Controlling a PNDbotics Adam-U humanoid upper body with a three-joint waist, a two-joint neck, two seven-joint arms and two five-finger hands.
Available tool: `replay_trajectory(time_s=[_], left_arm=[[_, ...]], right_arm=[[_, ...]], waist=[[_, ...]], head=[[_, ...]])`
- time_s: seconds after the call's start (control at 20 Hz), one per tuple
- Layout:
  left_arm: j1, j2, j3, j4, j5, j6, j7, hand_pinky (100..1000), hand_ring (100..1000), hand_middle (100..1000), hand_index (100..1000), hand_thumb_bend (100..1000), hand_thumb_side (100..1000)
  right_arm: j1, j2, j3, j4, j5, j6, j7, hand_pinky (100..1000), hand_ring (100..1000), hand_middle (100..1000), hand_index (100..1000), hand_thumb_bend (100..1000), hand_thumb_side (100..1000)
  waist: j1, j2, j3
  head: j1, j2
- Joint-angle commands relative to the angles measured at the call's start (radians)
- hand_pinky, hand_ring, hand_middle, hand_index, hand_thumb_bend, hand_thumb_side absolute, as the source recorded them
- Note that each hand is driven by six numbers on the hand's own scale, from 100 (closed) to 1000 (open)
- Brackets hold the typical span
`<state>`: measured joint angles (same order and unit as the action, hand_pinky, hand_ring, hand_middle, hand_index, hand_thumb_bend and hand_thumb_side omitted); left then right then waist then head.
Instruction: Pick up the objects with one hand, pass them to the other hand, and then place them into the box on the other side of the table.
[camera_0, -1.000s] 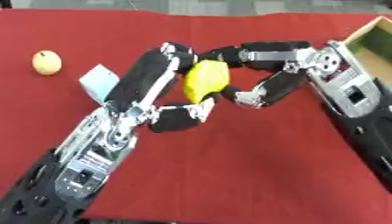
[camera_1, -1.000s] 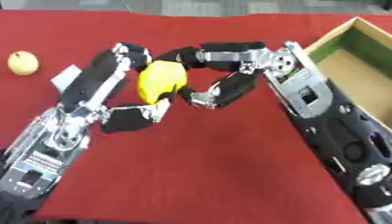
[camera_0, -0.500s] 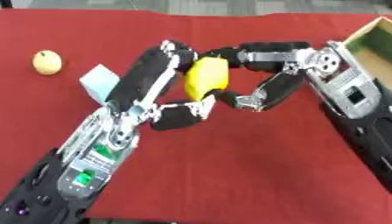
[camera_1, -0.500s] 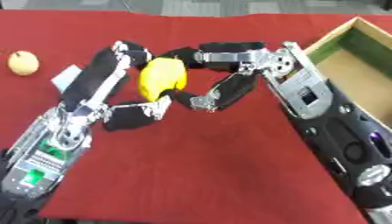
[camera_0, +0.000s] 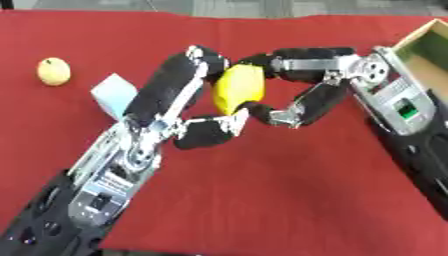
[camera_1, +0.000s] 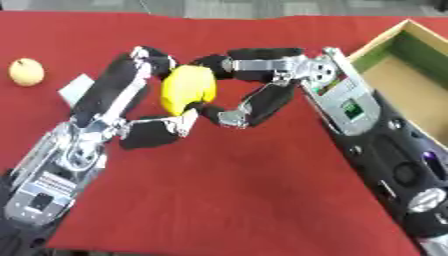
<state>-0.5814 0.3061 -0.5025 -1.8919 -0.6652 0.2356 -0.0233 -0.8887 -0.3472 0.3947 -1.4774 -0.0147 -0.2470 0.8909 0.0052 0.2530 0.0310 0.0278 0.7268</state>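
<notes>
A yellow, lemon-like object (camera_0: 238, 90) hangs above the red table between both hands. My left hand (camera_0: 179, 100) comes up from the lower left; its fingers and thumb curl round the object's left side. My right hand (camera_0: 302, 85) reaches in from the right, its fingers over the top and its thumb under the object, touching it. The open wooden box (camera_1: 404, 75) stands at the table's right edge, apart from both hands.
A small yellowish fruit (camera_0: 53, 71) lies at the far left of the red tablecloth (camera_0: 262, 190). A pale blue block (camera_0: 113, 93) sits partly hidden behind my left arm. The table's far edge runs along the top.
Both hands and the yellow object stay almost where they were. The right hand's fingers have not closed any more round the object.
</notes>
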Motion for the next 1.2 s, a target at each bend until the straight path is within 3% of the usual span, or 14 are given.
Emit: replay_trajectory(time_s=[0.05,0.5,0.75,1.2], left_arm=[[-0.017,-0.003,-0.002,-0.004,-0.006,-0.003,-0.008,601,493,417,519,100,244],[-0.015,0.000,-0.005,0.002,-0.023,-0.012,-0.025,605,500,421,520,100,229],[-0.013,0.004,-0.007,0.005,-0.033,-0.018,-0.033,608,504,426,521,100,219],[-0.006,0.012,-0.010,0.008,-0.044,-0.020,-0.046,610,509,433,530,100,200]], right_arm=[[-0.020,-0.009,-0.012,-0.028,-0.023,0.019,-0.007,904,1000,893,893,100,378],[-0.020,-0.015,-0.012,-0.037,-0.041,0.057,-0.024,894,1000,853,853,100,431],[-0.019,-0.020,-0.011,-0.037,-0.043,0.067,-0.024,885,1000,827,822,100,369],[-0.023,-0.021,-0.010,-0.037,-0.054,0.078,-0.022,876,1000,802,796,100,342]], waist=[[0.001,-0.024,-0.001],[0.001,-0.025,-0.002],[0.001,-0.025,-0.001],[0.002,-0.027,0.000]], head=[[-0.002,-0.005],[-0.003,-0.005],[-0.004,-0.006],[-0.006,-0.008]])
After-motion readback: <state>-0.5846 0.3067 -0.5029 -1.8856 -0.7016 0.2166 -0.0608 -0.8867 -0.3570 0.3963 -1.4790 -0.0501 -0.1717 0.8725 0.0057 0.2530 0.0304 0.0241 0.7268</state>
